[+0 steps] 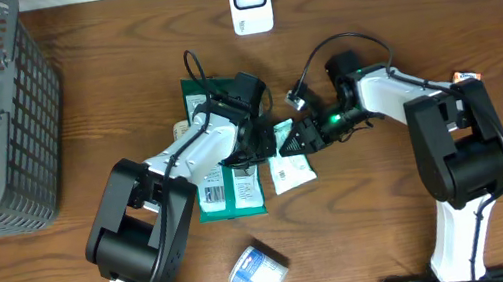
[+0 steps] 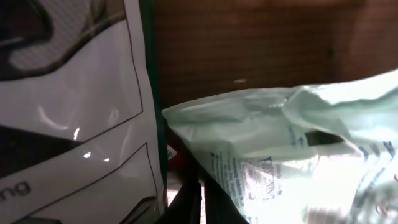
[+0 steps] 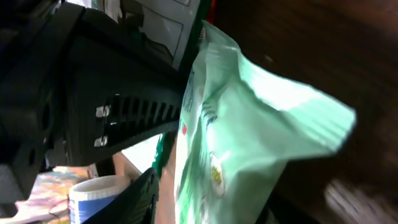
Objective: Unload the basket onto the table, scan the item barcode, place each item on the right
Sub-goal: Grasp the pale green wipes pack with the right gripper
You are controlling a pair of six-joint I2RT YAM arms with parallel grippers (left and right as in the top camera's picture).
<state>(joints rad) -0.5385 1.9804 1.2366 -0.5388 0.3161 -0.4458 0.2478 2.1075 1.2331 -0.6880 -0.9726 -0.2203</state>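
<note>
Packet (image 3: 249, 124), pale green, hangs clenched in left jaws; right jaws at its three o'clock, grip impossible to tell.

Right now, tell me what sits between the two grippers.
The pale green packet lies between the left gripper and the right gripper. The overhead view shows this, and both wrist views show the packet close up.

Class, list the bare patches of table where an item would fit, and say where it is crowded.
Bare wood lies between the basket and the green packets, right of the scanner, and between the small packet and the right arm. Crowded: the middle, where the left claw and right claw meet at the pouch.
</note>
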